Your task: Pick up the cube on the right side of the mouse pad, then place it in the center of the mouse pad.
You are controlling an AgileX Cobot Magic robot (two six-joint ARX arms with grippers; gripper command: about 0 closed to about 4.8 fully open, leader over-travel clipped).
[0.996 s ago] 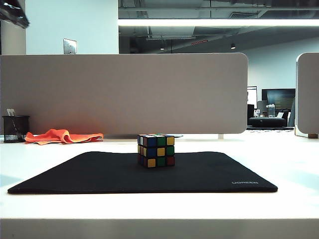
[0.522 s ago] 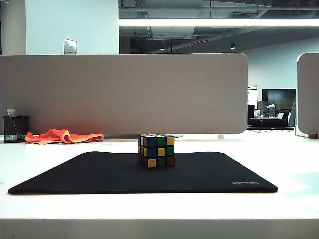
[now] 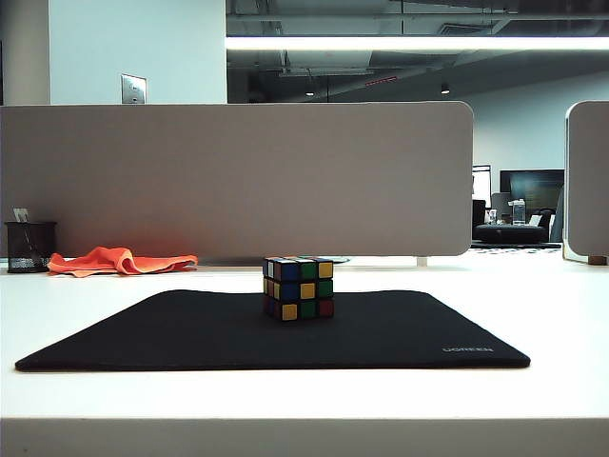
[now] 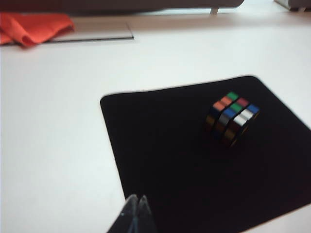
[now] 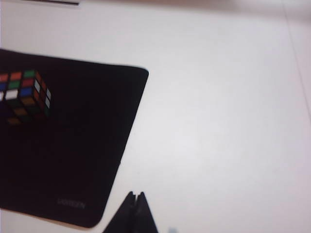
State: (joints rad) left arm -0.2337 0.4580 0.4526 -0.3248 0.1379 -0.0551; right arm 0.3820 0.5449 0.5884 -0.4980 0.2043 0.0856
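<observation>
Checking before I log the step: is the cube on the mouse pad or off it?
On it. The cube sits flat near the middle of the mouse pad, black mat on every side. Left hand and right hand are shut, clear of it.

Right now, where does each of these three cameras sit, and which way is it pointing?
Exterior view: low at the table's front edge, looking level across the mouse pad at the cube and the grey divider; no part of the robot shows.
Left wrist view: on the left arm, looking down at the pad's left part; the shut left gripper shows.
Right wrist view: on the right arm, looking down at the pad's right edge; the shut right gripper shows.
All three views share the cube and the pad.
</observation>
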